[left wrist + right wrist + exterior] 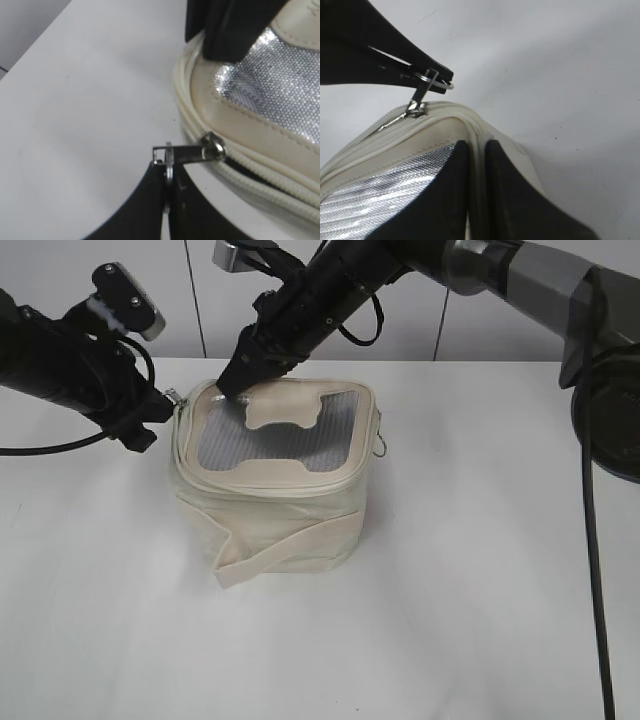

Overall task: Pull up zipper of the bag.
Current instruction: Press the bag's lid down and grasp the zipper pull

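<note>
Two arms on this one, both at the back-left corner of the bag (272, 475), which sits around the middle of the white counter (450, 590), a bit left of centre and toward the far side. It's a small boxy cream fabric thing, lid up, with a grey ribbed panel (230, 435) and a cream H-shaped patch (284, 411) on top. A flat cream strap (290, 545) wraps across the front and its end sticks out at the lower left.

The left end effector (167, 172) is pinched narrow on a silver ring pull (169, 159) of the zipper (260, 172). In the left wrist view the black fingertips (145, 200) are closed on the ring, and the metal tab runs from it to the slider (214, 146) on the cream track, right at the rounded corner of the lid. The right wrist view shows the same pinch from the other side, ring caught at the tips and the tab hanging down to the slider.

The right end effector (476, 165) reaches across from the right and presses down on the lid corner. Its fingers (515, 195) are nearly together, with just a thin slot between them, straddling the lid's cream edge piping. I can't tell if they actually grip it.

A second ring pull (382, 447) hangs at the bag's right side, untouched.
</note>
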`<state>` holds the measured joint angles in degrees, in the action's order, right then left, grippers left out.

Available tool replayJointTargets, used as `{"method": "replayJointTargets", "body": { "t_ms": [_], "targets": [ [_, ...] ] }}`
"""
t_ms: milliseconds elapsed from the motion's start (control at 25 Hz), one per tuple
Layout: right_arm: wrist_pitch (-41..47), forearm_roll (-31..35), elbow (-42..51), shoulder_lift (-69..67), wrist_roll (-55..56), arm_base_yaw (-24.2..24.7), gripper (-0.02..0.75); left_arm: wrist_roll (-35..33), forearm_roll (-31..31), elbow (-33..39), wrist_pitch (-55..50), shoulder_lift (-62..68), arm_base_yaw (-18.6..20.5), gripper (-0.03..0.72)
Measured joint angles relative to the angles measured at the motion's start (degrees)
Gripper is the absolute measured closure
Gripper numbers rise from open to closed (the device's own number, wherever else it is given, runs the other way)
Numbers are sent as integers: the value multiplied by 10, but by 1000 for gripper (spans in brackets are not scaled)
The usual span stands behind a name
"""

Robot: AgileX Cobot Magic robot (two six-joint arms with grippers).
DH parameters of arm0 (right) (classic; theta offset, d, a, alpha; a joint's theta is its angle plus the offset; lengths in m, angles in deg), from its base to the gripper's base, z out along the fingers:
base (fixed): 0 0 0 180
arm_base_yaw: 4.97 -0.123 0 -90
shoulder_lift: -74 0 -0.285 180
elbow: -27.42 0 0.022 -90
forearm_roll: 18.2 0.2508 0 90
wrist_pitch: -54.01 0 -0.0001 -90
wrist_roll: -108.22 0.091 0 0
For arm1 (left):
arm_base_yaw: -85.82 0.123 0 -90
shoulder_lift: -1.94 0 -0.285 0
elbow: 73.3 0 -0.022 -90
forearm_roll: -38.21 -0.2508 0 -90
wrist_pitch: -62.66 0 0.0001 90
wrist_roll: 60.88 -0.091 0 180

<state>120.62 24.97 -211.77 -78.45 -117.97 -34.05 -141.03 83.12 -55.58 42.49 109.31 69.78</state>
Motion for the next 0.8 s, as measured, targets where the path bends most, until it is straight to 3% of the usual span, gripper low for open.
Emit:
{"method": "replayJointTargets", "body": {
  "t_ms": [240,560,800],
  "targets": [
    [1,-1,0,0,0,0,664,7,-26,0,-32,-2,0,697],
    [1,-2,0,0,15,0,664,178,-182,0,-107,-64,0,697],
    [1,-2,0,0,22,0,664,248,-207,-1,-209,-87,-2,697]
  ]
}}
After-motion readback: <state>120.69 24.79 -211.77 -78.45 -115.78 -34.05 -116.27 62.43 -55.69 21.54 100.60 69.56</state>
